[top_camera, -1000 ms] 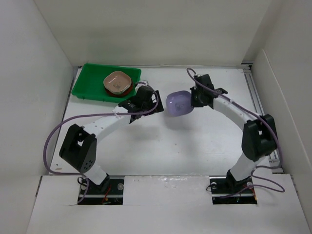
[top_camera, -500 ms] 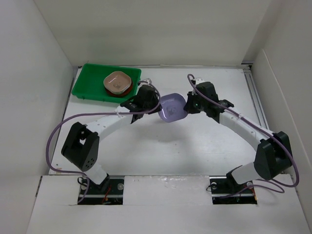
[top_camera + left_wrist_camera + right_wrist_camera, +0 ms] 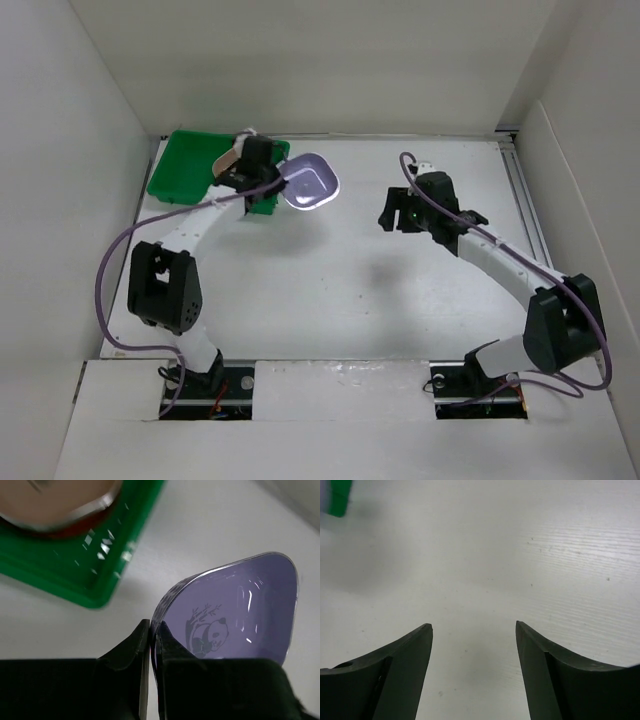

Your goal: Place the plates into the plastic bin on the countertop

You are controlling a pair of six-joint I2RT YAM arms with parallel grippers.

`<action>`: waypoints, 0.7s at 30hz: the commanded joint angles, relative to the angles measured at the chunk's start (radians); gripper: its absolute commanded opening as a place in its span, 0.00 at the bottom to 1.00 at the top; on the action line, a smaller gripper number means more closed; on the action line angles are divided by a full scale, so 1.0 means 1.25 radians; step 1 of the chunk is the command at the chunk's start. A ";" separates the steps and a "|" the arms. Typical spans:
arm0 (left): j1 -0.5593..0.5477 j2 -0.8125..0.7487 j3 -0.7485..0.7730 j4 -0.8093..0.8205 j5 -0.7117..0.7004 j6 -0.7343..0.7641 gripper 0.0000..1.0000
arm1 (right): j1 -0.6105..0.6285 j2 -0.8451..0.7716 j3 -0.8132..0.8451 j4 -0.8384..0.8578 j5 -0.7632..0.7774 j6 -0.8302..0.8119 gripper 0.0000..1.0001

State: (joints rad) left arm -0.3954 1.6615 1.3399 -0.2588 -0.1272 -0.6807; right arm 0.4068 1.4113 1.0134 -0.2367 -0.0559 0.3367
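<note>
Robotics lab cell, white enclosing walls [image 3: 300, 60], plain white countertop [image 3: 340, 300], cabled robot arms [image 3: 490, 258]

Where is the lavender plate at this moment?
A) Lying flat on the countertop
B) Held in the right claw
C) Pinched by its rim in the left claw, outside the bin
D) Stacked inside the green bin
C: the left wrist view shows the left claw shut on the rim of the lavender plate, above the countertop beside the green bin; the right claw is open and empty.
</note>
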 commanded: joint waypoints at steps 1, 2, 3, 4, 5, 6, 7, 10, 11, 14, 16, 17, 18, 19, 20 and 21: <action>0.126 0.027 0.104 -0.018 -0.014 0.010 0.00 | -0.006 0.024 -0.025 0.043 0.003 -0.017 0.73; 0.153 0.041 0.121 -0.026 -0.014 0.010 0.00 | -0.006 0.025 -0.037 0.053 0.003 -0.017 0.73; 0.180 0.076 0.156 -0.026 -0.005 0.002 0.00 | -0.006 0.033 -0.049 0.053 -0.006 -0.024 0.73; 0.225 0.095 0.173 -0.026 0.016 0.002 0.00 | -0.006 0.042 -0.049 0.062 -0.006 -0.024 0.73; 0.247 0.117 0.196 -0.036 0.027 -0.005 0.00 | -0.006 0.042 -0.058 0.062 -0.014 -0.031 0.73; 0.265 0.137 0.242 -0.036 0.038 -0.005 0.00 | -0.006 0.050 -0.058 0.069 -0.014 -0.031 0.73; 0.282 0.182 0.270 -0.057 0.046 -0.005 0.00 | -0.006 0.058 -0.066 0.069 -0.014 -0.031 0.73; 0.321 0.267 0.380 -0.123 0.037 -0.022 0.00 | 0.009 0.058 -0.066 0.069 -0.021 -0.039 0.73; 0.329 0.282 0.400 -0.134 0.027 -0.022 0.00 | 0.017 0.058 -0.066 0.076 -0.022 -0.039 0.73; 0.336 0.322 0.436 -0.146 0.010 -0.030 0.00 | 0.025 0.058 -0.058 0.076 -0.022 -0.039 0.73; 0.336 0.334 0.456 -0.171 -0.007 -0.030 0.04 | 0.025 0.058 -0.058 0.076 -0.029 -0.039 0.73; 0.336 0.334 0.456 -0.179 -0.007 -0.037 0.15 | 0.033 0.058 -0.051 0.076 -0.029 -0.046 0.73; 0.336 0.334 0.456 -0.190 -0.022 -0.037 0.26 | 0.033 0.058 -0.051 0.076 -0.029 -0.046 0.73; 0.336 0.301 0.430 -0.183 -0.022 -0.050 0.50 | 0.033 0.049 -0.051 0.068 -0.029 -0.046 0.73; 0.336 0.300 0.413 -0.183 -0.010 -0.051 0.62 | 0.033 0.049 -0.051 0.068 -0.029 -0.046 0.73; 0.336 0.246 0.390 -0.166 -0.010 -0.051 0.78 | 0.040 0.039 -0.051 0.059 -0.029 -0.046 0.73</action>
State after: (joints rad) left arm 0.0269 2.1056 1.8435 -0.4641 -0.1284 -0.7235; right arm 0.4412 1.4933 0.9279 -0.2008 -0.0814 0.2970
